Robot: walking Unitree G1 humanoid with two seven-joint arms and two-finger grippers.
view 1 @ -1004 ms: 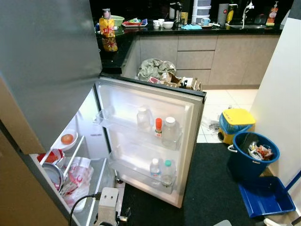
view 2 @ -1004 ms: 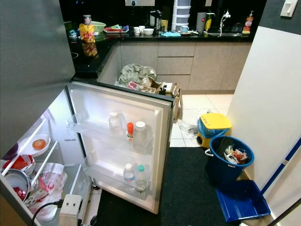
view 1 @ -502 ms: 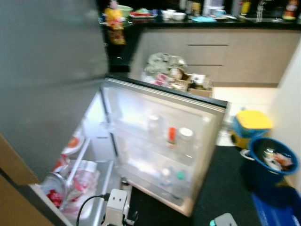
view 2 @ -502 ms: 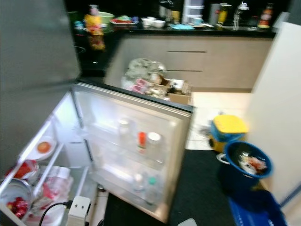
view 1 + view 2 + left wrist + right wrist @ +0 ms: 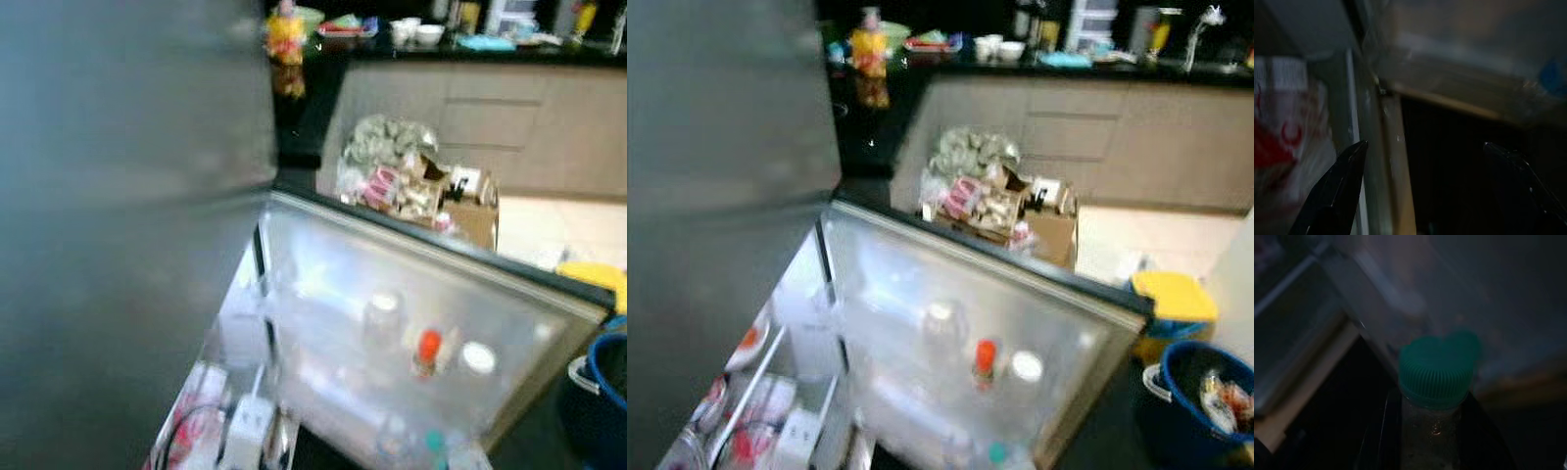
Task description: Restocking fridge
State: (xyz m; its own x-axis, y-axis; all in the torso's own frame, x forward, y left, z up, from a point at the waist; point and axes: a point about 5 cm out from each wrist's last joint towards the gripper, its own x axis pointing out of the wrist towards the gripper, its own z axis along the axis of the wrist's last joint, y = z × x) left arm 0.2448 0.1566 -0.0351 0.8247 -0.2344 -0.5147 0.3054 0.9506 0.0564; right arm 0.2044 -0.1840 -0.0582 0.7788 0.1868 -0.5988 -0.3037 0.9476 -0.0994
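Note:
The fridge door (image 5: pixel 921 294) stands wide open, its picture blurred. On its upper shelf stand a clear bottle with a white cap (image 5: pixel 939 328), a small orange-capped bottle (image 5: pixel 985 360) and a white-capped jar (image 5: pixel 1026 370). A green cap (image 5: pixel 996 452) shows on the lower shelf. My right gripper (image 5: pixel 1430 440) is shut on a clear bottle with a green ribbed cap (image 5: pixel 1437 367), close to the pale fridge wall. In the dim left wrist view, my left gripper (image 5: pixel 1425 152) is open near the fridge's lower edge, with nothing between its fingers.
The grey upper door (image 5: pixel 715 147) fills the left. Inside the fridge are white shelves and a plate (image 5: pixel 749 338). A cardboard box of clutter (image 5: pixel 999 201) stands behind the door. A yellow-lidded bin (image 5: pixel 1174 299) and a blue bucket (image 5: pixel 1205 392) sit at right.
The whole picture has shifted and blurred: the camera has come closer to the fridge door and swung. Nothing on the door shelves has visibly moved.

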